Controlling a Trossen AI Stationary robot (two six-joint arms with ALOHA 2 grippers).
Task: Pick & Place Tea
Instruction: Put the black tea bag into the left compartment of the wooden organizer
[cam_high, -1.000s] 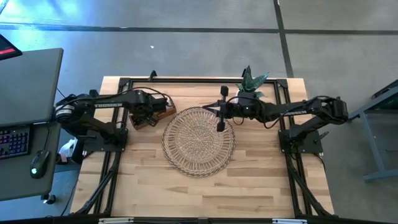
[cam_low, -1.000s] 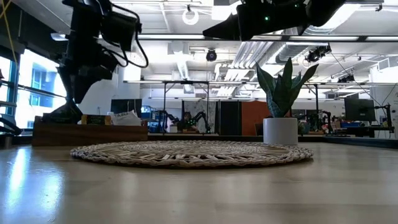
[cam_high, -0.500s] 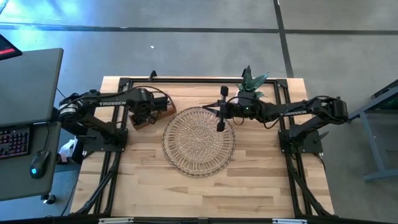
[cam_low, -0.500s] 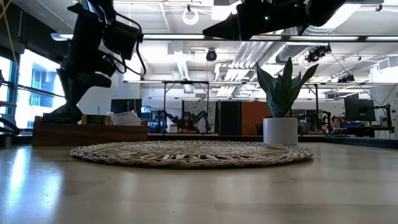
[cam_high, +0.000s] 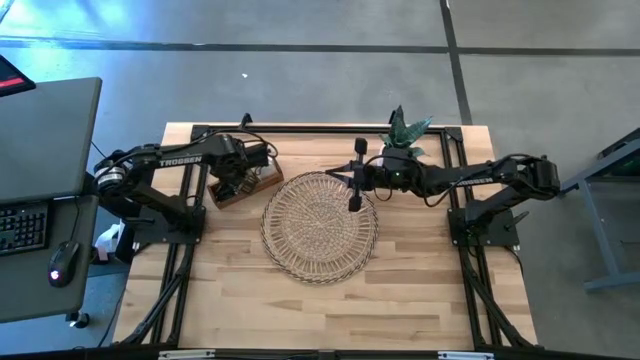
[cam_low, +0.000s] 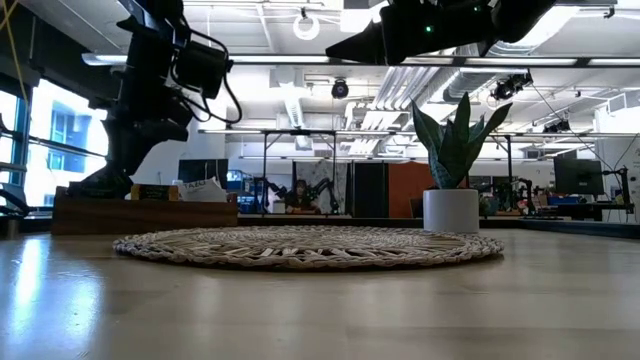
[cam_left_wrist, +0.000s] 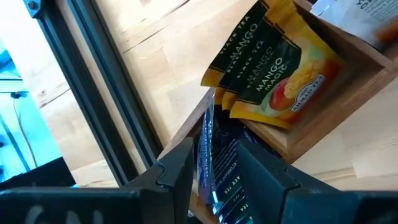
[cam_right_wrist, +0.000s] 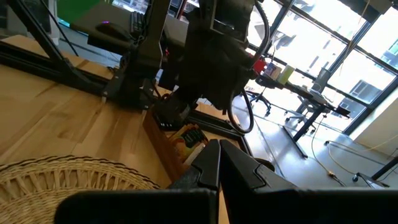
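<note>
The tea sachets stand on edge in the brown wooden box (cam_high: 250, 182) at the table's far left. The left wrist view shows yellow-and-black mango sachets (cam_left_wrist: 273, 68) and dark sachets (cam_left_wrist: 231, 182) in the box's compartments. My left gripper (cam_left_wrist: 208, 158) reaches down into the box's left end (cam_low: 100, 185) and is part open around a dark sachet. My right gripper (cam_high: 353, 200) hangs shut above the far right rim of the round wicker tray (cam_high: 320, 227) and holds nothing. My left gripper has a dark sachet's upper edge (cam_left_wrist: 204, 140) between its two fingers (cam_left_wrist: 177, 169), slanting down from above. The sachet stands in its compartment among other dark ones. Whether the fingers are around one sachet or several, I cannot tell.
A potted plant (cam_high: 405, 135) in a white pot (cam_low: 450, 210) stands at the far edge, right of the tray. Black frame rails (cam_left_wrist: 112, 81) run close beside the box. The near part of the wooden table (cam_high: 320, 305) is bare.
My left arm has swung its wrist up and toward the far right, while the fingers have stayed down in the box's left end. The right arm has kept still.
</note>
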